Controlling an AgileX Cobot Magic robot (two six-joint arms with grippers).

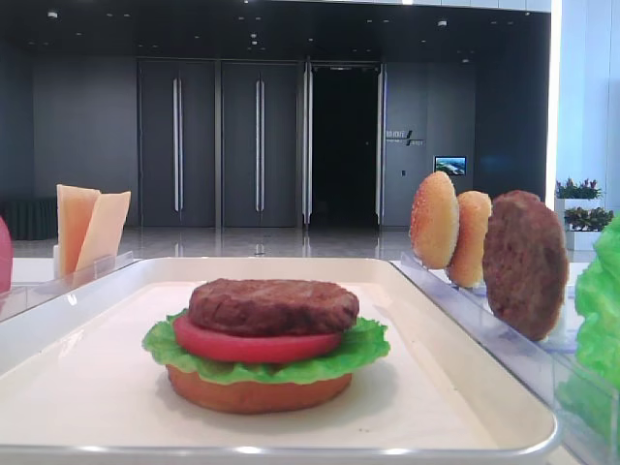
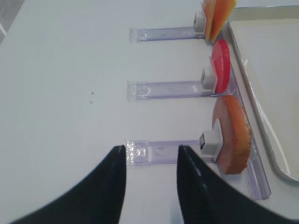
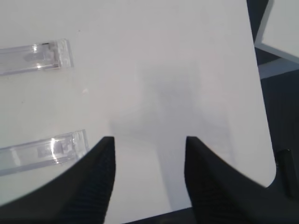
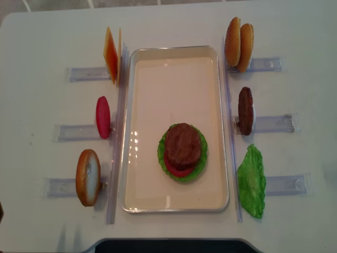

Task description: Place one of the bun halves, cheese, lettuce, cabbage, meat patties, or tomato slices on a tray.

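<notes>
I have the tray point(image 4: 174, 200) lying long in the middle of the table point(image 4: 42, 31), with clear racks point(image 4: 271, 124) fanned out on both sides of it, and on the tray sits a half-built stack: flat bun half point(image 1: 257, 392) at the bottom, lettuce point(image 1: 368, 347) over it, a tomato slice point(image 1: 254, 346), then a meat patty point(image 1: 273, 306) on top. By my reading the patty is placed and the next layer is mine to choose, most likely cheese point(image 4: 111, 55) from the far left rack or a domed bun point(image 4: 234, 41) from the far right one. My left gripper point(image 2: 150, 150) hangs over bare table beside the near left rack, its jaws apart with nothing between them, and the bun point(image 2: 232, 135) standing in that rack is just off to its side, untouched. My right gripper point(image 3: 149, 140) also stands open and empty over plain tabletop, near two rack ends. Whichever piece I take, I would come down on it edge-on, since everything in the racks stands upright, pinch near the top rim and lift straight up before swinging over the tray rim. I would lower gently over the centre of the patty so the stack is not nudged sideways. From the wrist views I cannot quite judge how high either gripper sits above the table, so I would descend slowly
</notes>
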